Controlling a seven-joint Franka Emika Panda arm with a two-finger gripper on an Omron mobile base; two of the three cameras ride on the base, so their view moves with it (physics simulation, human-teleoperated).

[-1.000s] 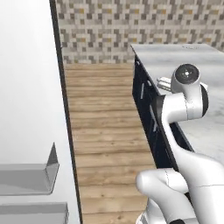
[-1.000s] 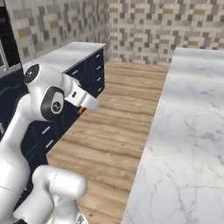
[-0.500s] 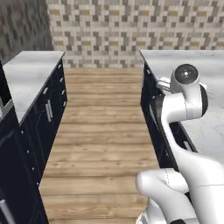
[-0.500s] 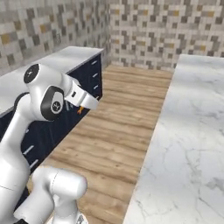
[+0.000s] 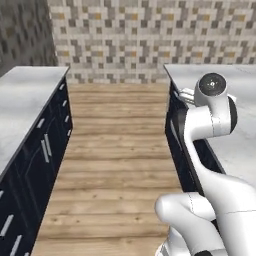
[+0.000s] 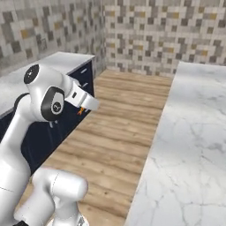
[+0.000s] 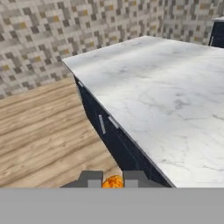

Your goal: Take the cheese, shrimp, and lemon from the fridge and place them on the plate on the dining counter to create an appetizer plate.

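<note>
My claw (image 7: 113, 179) is clamped on a small orange piece (image 7: 113, 181), cheese or shrimp unclear, carried beside the dining counter (image 7: 166, 100) edge for plating.

A wooden plank floor (image 5: 120, 150) runs as an aisle between two long counters. The left counter (image 5: 25, 100) has a pale marble top and dark navy cabinet fronts with light bar handles (image 5: 46, 147). The right counter (image 6: 194, 132) carries a white, grey-veined marble top over a navy base (image 7: 113, 140). A wall of small beige, grey and brown mosaic tiles (image 5: 150, 35) closes the far end and continues along the side wall (image 6: 44, 31).
</note>
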